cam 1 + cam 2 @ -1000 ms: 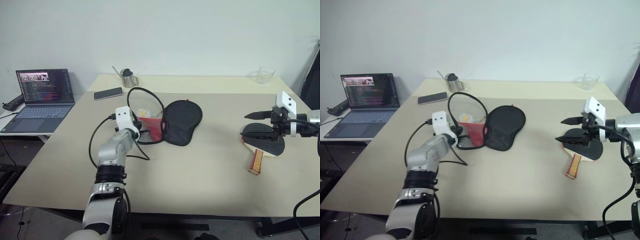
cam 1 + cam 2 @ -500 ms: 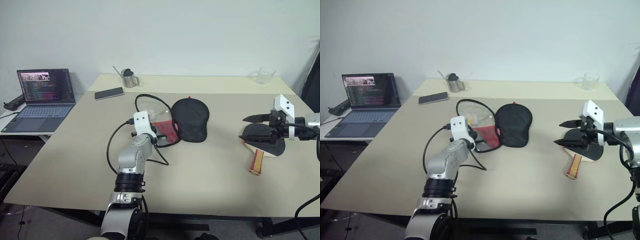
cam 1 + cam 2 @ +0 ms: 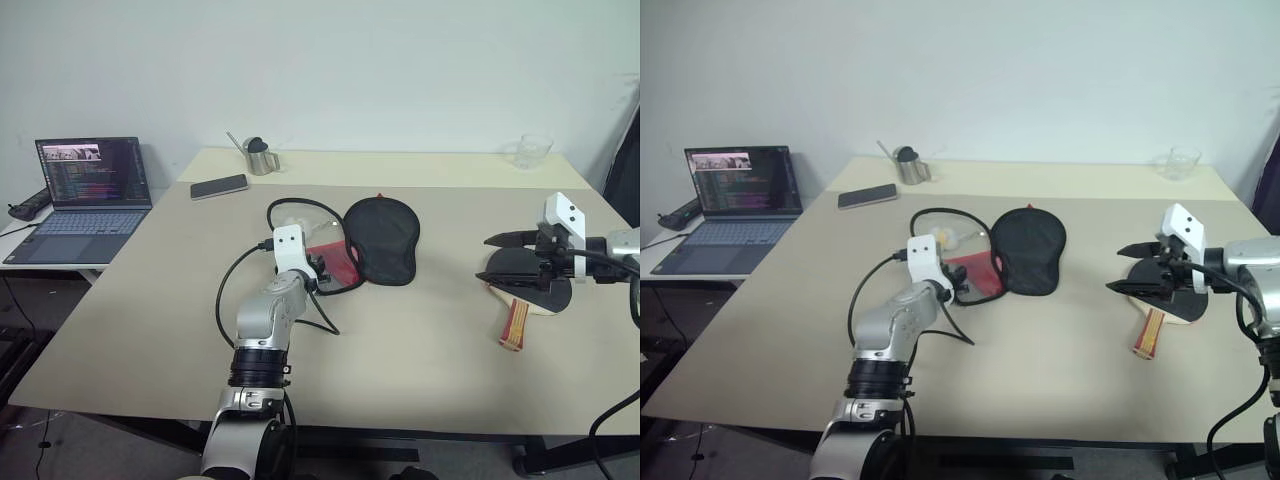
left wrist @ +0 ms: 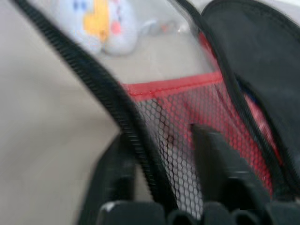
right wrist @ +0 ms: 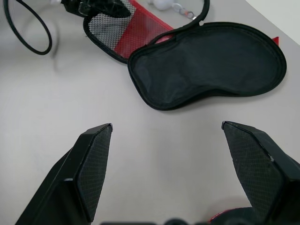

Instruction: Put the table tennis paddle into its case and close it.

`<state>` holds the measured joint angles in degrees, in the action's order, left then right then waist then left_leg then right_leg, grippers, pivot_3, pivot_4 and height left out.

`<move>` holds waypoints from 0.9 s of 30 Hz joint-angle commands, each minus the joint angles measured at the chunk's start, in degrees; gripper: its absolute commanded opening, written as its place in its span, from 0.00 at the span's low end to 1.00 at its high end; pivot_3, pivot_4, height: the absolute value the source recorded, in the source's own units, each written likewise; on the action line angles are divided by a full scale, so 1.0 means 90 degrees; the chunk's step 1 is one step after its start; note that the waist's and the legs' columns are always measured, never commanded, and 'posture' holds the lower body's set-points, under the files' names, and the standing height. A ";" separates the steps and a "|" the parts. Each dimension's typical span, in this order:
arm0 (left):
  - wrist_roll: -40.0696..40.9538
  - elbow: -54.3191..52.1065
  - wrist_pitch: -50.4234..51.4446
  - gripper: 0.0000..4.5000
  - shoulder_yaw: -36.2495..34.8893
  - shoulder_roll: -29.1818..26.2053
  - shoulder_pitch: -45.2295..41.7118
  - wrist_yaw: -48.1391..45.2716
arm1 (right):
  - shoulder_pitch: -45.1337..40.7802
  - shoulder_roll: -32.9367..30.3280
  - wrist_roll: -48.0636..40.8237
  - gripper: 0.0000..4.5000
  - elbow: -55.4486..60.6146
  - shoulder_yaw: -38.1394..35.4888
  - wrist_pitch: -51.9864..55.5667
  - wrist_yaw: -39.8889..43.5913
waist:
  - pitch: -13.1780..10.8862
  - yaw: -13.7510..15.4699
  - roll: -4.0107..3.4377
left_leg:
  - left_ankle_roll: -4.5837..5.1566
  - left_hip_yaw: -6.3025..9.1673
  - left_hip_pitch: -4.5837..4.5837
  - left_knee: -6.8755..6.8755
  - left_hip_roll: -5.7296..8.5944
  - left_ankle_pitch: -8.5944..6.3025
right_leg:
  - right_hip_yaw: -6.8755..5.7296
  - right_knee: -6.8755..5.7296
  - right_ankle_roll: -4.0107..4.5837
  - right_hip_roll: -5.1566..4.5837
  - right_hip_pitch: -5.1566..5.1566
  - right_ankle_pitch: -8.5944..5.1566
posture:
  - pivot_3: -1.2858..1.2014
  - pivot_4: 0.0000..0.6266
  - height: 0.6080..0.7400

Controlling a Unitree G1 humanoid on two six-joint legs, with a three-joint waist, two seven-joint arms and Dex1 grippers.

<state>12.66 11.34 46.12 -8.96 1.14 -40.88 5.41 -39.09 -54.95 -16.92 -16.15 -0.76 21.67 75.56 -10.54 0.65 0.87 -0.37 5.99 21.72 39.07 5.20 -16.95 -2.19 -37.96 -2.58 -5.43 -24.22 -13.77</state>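
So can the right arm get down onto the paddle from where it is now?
Probably yes. The right gripper hangs just above the table tennis paddle with its fingers spread wide, and nothing lies between them. The case sits well off to the robot's left, out of the way.

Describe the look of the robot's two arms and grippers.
Both arms are silver-grey metal with black joint rings. Each wrist carries a white boxy camera housing. A black cable loops beside the left arm. The left gripper and right gripper have black fingers; the right's are tapered with textured pads.

one black-faced wooden paddle, one black-and-red zip case, one black smartphone, one steel mug, one clear glass, one open laptop
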 commanded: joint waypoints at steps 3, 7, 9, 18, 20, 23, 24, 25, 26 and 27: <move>0.0003 -0.0822 0.0594 0.88 0.0527 -0.1056 0.0207 -0.1026 | 0.0375 -0.0166 -0.0143 0.91 0.0564 -0.0324 0.0249 -0.0211 | 0.0000 -0.0017 0.0000 | 0.0000 -0.0001 0.0000 -0.0001 -0.0001 0.0000 | 0.0001 -0.0002 0.0000 0.0000 -0.0001 0.0000 | 0.52 0.24 1.00; 0.0453 -0.1901 0.1155 0.88 0.0970 -0.2718 0.0919 -0.2700 | 0.0857 -0.0225 -0.0318 0.91 0.1283 -0.0710 0.1085 -0.0785 | 0.0002 -0.0078 -0.0004 | -0.0001 -0.0004 -0.0002 -0.0005 -0.0007 -0.0001 | 0.0009 -0.0005 0.0001 0.0007 -0.0007 0.0000 | 0.52 0.24 1.00; 0.0624 -0.2387 0.1002 0.88 0.1176 -0.3547 0.1294 -0.3581 | 0.1070 -0.0077 -0.0309 0.91 0.1618 -0.1017 0.1238 -0.1334 | 0.0003 -0.0083 -0.0005 | -0.0001 -0.0003 -0.0003 -0.0006 -0.0007 -0.0001 | 0.0012 -0.0004 0.0002 0.0007 -0.0008 0.0000 | 0.52 0.24 1.00; 0.1543 -0.2320 -0.0429 0.88 0.0789 -0.4680 0.1004 -0.6139 | 0.1353 0.0781 0.0044 0.91 0.3013 -0.2090 0.4778 -0.4730 | 0.0004 0.0104 -0.0006 | 0.0001 0.0019 0.0002 -0.0002 -0.0004 0.0000 | -0.0010 0.0001 0.0013 -0.0002 0.0006 0.0006 | 0.52 0.24 1.00; 0.1325 -0.2084 -0.0773 0.88 0.1065 -0.4807 0.0840 -0.6501 | 0.1212 0.1190 0.0333 0.91 0.3404 -0.2338 0.5998 -0.5526 | 0.0006 0.0077 -0.0006 | 0.0002 0.0013 0.0001 -0.0003 0.0000 0.0000 | -0.0004 0.0002 0.0012 -0.0005 0.0006 0.0006 | 0.52 0.24 1.00; 0.0933 -0.1700 -0.1286 0.88 0.1332 -0.4931 0.0698 -0.6728 | 0.1091 0.1676 0.0449 0.91 0.4181 -0.2583 0.7058 -0.6069 | 0.0011 0.0023 -0.0016 | 0.0002 0.0007 -0.0001 -0.0008 -0.0001 0.0001 | 0.0006 0.0001 0.0013 -0.0002 -0.0002 0.0005 | 0.52 0.24 1.00; 0.0754 -0.1612 -0.1647 0.88 0.1411 -0.4977 0.0677 -0.6821 | 0.1007 0.1929 0.0491 0.91 0.4417 -0.2718 0.7372 -0.6231 | 0.0011 -0.0009 -0.0016 | 0.0003 0.0003 -0.0001 -0.0014 -0.0003 0.0001 | 0.0009 0.0000 0.0014 0.0001 -0.0007 0.0005 | 0.52 0.24 1.00; 0.0535 -0.1545 -0.2103 0.88 0.1491 -0.5012 0.0660 -0.6886 | 0.0920 0.2261 0.0613 0.91 0.4592 -0.2881 0.7628 -0.6468 | 0.0011 -0.0049 -0.0017 | 0.0003 0.0001 -0.0001 -0.0013 -0.0009 0.0001 | 0.0011 0.0000 0.0014 0.0006 -0.0009 0.0005 | 0.52 0.24 1.00; 0.0429 -0.1523 -0.2418 0.88 0.1553 -0.5018 0.0621 -0.6994 | 0.0961 0.2608 0.0729 0.91 0.4737 -0.2909 0.7784 -0.6704 | 0.0011 -0.0069 -0.0016 | 0.0003 0.0000 0.0000 -0.0015 -0.0011 0.0001 | 0.0013 0.0000 0.0014 0.0009 -0.0011 0.0005 | 0.52 0.24 1.00; 0.0433 -0.1522 -0.2534 0.88 0.1557 -0.4968 0.0571 -0.7063 | 0.1031 0.2857 0.0817 0.91 0.4834 -0.2879 0.7854 -0.6873 | 0.0012 -0.0073 -0.0015 | 0.0003 0.0001 -0.0001 -0.0016 -0.0013 0.0001 | 0.0013 0.0000 0.0014 0.0011 -0.0010 0.0005 | 0.52 0.24 1.00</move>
<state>17.62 -1.59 27.90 5.64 -42.83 -33.92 -56.62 -29.92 -31.22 -11.26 24.01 -25.44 90.01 16.88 -10.43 0.00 0.73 -0.34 6.01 21.72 38.96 5.07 -16.94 -2.08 -37.96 -2.45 -5.31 -24.31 -13.72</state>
